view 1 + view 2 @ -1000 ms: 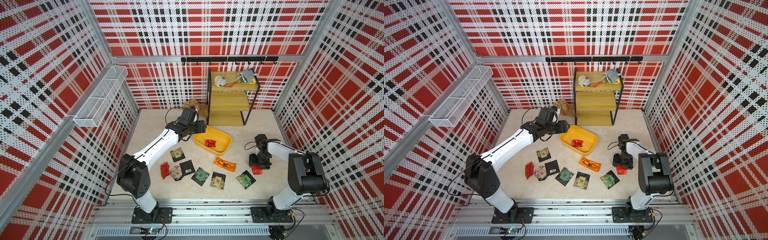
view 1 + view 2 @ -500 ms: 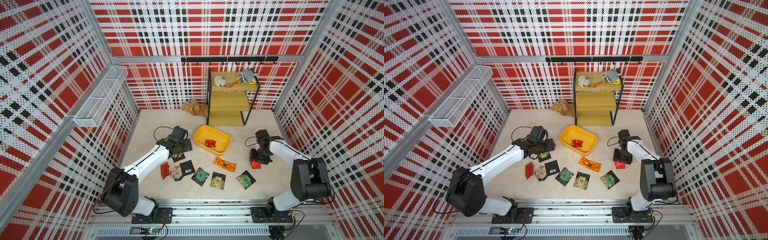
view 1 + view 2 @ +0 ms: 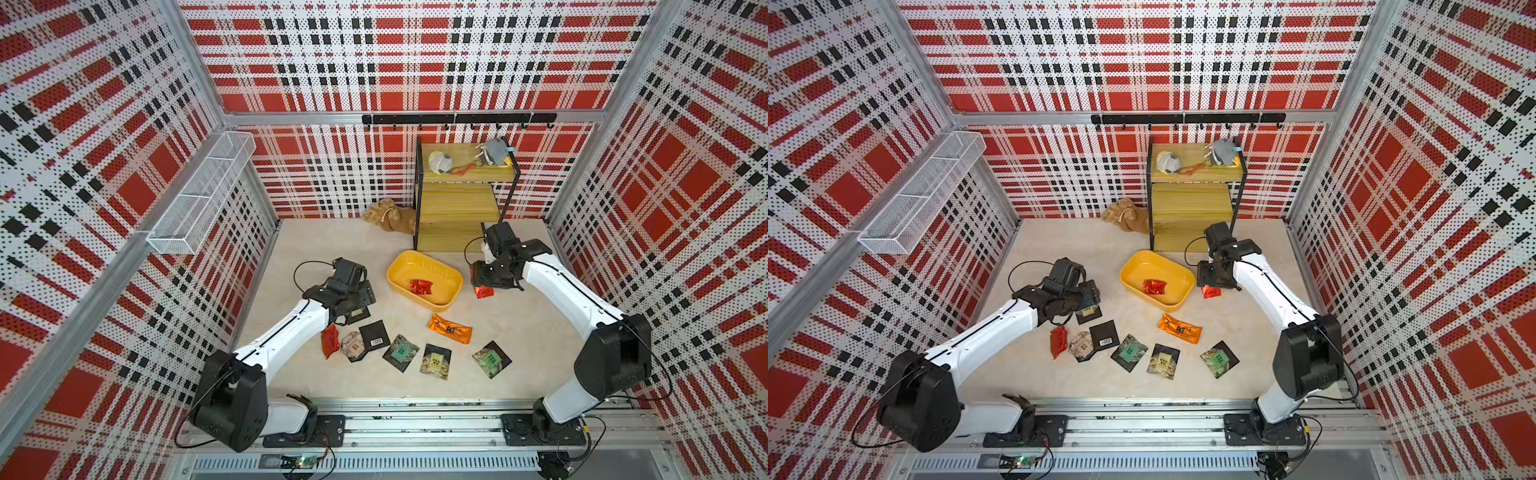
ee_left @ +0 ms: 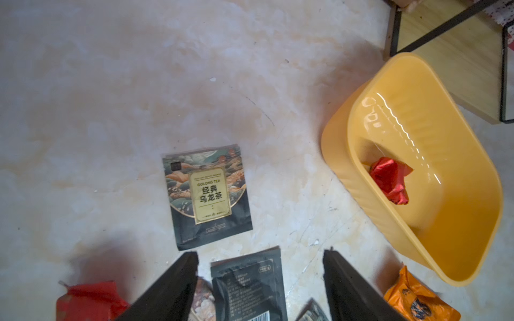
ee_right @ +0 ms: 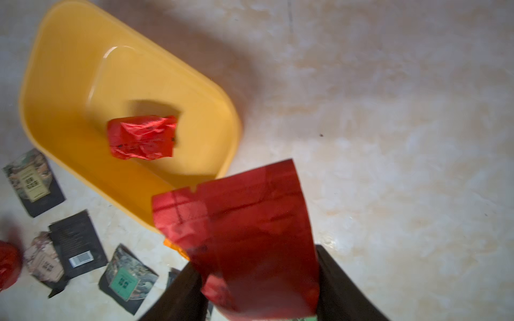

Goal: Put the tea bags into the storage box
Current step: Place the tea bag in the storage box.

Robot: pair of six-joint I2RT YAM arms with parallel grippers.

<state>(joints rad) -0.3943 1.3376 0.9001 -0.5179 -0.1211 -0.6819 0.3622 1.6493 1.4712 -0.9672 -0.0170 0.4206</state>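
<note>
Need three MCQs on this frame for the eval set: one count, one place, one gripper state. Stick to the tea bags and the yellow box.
1. How many tea bags lie in the storage box?
A) none
B) three
C) one

2. Where is the orange tea bag?
A) in the box
B) flat on the table, outside the box
C) held up in the air

3. The right gripper is:
A) shut on a red foil tea bag
B) open and empty
C) shut with nothing in it

Key:
1 C, only one crumpled red tea bag lies inside.
2 B, it lies on the table in front of the box.
3 A, the foil sticks out from between its jaws in the right wrist view.
</note>
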